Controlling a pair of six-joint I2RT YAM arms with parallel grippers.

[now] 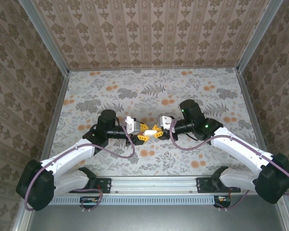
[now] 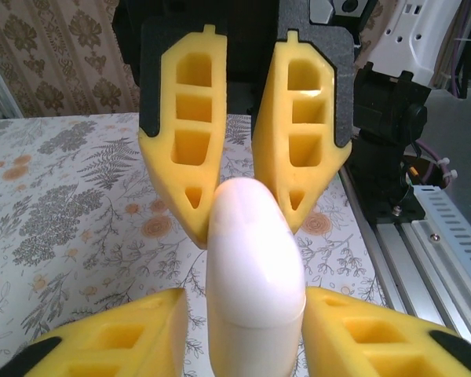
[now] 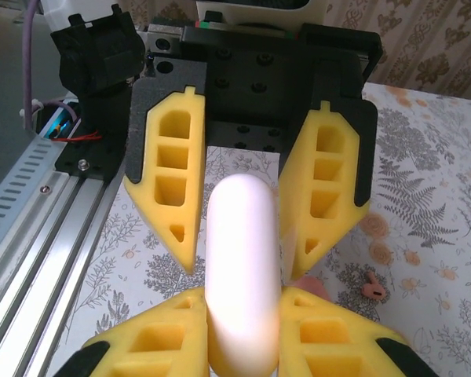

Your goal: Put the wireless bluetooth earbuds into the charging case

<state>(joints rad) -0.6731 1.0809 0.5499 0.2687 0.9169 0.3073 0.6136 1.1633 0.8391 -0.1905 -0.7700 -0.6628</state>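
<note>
A white pebble-like object (image 1: 150, 131) with a seam hangs above the middle of the floral table, between both grippers. My right gripper (image 3: 242, 292) is shut on one end of it (image 3: 242, 259). My left gripper (image 2: 246, 294) brackets the other end (image 2: 255, 259): one finger touches it and a sliver of table shows beside the other. One small coral earbud (image 3: 370, 289) lies on the table below. A coral-pink patch (image 3: 310, 284) peeks out behind a fingertip; I cannot tell whether it is the charging case or an earbud.
The aluminium rail (image 1: 154, 183) carrying the arm bases runs along the near edge, well in front of the grippers (image 3: 55, 212). Patterned walls (image 1: 33, 72) enclose the table on three sides. Floral table surface (image 1: 135, 91) stretches behind the grippers.
</note>
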